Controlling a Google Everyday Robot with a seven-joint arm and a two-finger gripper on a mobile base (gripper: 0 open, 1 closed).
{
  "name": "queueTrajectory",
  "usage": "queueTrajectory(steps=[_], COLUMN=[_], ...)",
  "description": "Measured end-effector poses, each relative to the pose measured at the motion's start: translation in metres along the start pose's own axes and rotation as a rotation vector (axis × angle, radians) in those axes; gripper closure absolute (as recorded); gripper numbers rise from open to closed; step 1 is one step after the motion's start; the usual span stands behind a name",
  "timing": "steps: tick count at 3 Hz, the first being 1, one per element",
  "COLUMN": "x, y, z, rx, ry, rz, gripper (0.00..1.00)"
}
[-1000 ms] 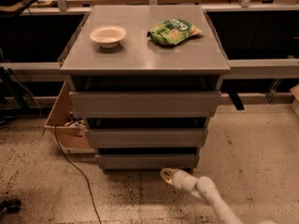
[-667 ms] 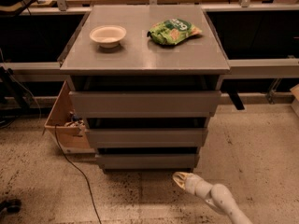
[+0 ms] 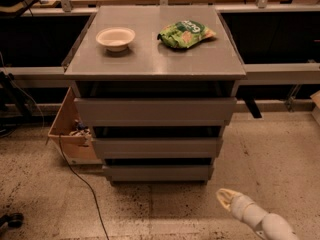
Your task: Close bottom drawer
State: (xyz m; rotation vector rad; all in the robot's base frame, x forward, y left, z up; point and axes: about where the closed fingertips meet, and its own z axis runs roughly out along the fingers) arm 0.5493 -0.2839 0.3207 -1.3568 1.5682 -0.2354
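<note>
Camera view looks down on a grey cabinet (image 3: 155, 59) with three drawer fronts stacked on its near face. The bottom drawer (image 3: 157, 173) is the lowest of them, just above the floor at the cabinet's foot. Its front is the narrowest and shortest of the three, a plain grey strip with no handle. A dark band separates it from the middle drawer (image 3: 157, 147) above. None of its inside shows, and its front looks roughly in line with the other fronts. The top drawer (image 3: 155, 111) has the widest, tallest front.

The gripper (image 3: 226, 198) is low over the floor, in front of the cabinet's right corner. It is near the bottom drawer but apart from it. Its fingers look pressed together into one pale, rounded tip that holds nothing. The arm (image 3: 260, 219) runs back from it, away from the cabinet.

On the cabinet top a bowl (image 3: 115, 38) sits to the left and a green bag (image 3: 185, 33) to the right. A cardboard box (image 3: 70, 134) stands against the cabinet's left side, and a cable (image 3: 85, 184) trails from there across the floor.
</note>
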Motion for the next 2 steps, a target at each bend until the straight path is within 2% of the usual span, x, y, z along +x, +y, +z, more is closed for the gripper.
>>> queueTrajectory(steps=[1, 2], x=[-0.0142, -0.021], y=[-0.0215, -0.0216], z=[-0.0537, -0.0565], rx=[0.037, 0.03], ry=[0.052, 0.047], rz=[-0.001, -0.013], gripper=[1.0, 0.82])
